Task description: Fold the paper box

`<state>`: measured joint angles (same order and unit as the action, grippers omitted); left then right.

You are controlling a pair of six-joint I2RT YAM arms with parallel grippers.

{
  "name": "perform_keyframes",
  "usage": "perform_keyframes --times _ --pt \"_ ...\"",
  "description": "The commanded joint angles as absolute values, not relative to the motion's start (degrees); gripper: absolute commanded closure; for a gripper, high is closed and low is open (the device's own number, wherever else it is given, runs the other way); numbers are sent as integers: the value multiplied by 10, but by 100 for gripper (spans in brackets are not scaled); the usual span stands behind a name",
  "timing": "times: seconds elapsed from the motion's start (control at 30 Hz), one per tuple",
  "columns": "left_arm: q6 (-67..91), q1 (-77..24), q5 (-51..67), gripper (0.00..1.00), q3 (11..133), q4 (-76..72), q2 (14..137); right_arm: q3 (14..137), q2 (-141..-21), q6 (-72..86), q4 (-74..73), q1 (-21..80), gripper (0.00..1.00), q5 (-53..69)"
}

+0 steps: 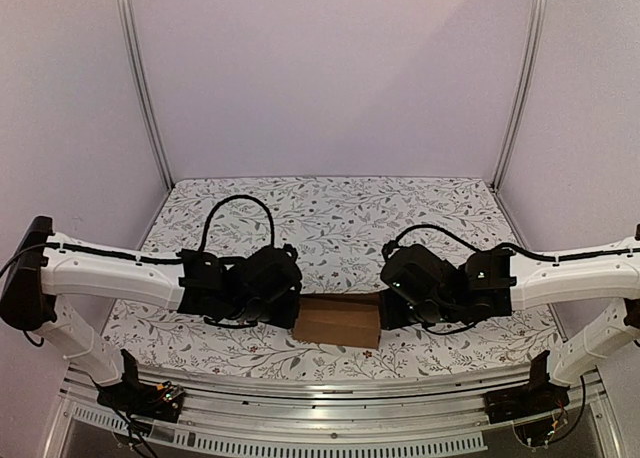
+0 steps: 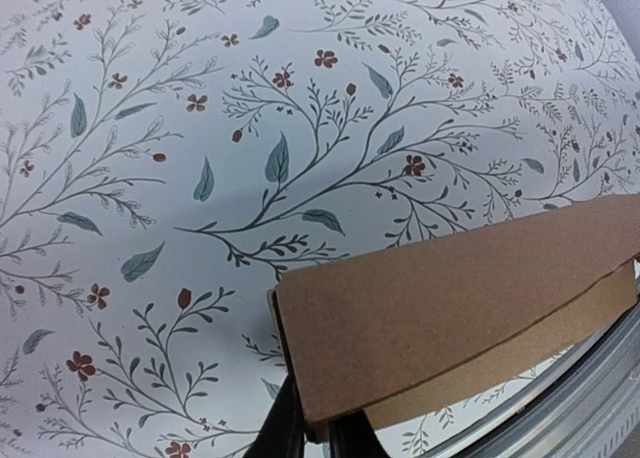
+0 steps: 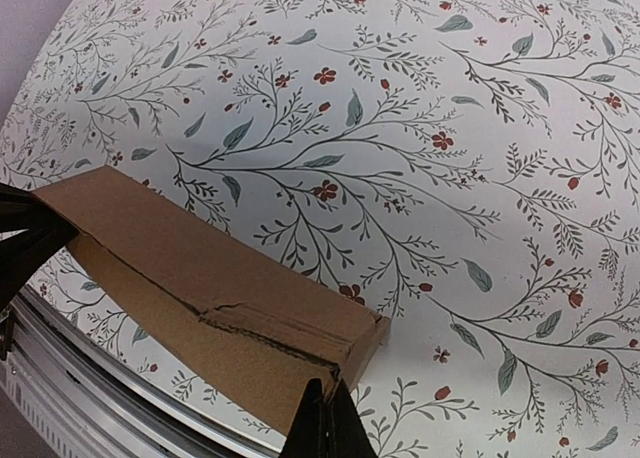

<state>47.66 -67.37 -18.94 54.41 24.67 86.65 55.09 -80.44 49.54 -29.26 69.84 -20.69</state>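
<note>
- Surface: table under a white cloth [image 1: 340, 208] with a leaf-and-flower print; metal rail [image 1: 320, 406] along the near edge.
- Room: plain lilac walls [image 1: 330, 68] on three sides, two upright metal posts [image 1: 145, 78] at the back corners.
- Count: one paper box [image 1: 338, 321], two arms, two grippers.
- Paper box: folded, brown, held up off the table long-side on by the near edge, midway between the grippers.
- Left gripper [image 1: 290, 304]: fingers [image 2: 285, 428] straddle the box's left end; clamped or not, cannot tell.
- Right gripper [image 3: 322, 418]: fingers pressed together, tip against the box's right end.
</note>
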Motion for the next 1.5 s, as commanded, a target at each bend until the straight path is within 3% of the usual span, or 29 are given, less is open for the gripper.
perform_keyframes --times 0.0,1.47 --pt "476 -702 -131 91 539 256 908 564 -789 504 -229 706 100 -175" --pt "468 -712 -138 100 537 251 919 597 -819 581 -182 705 100 -139"
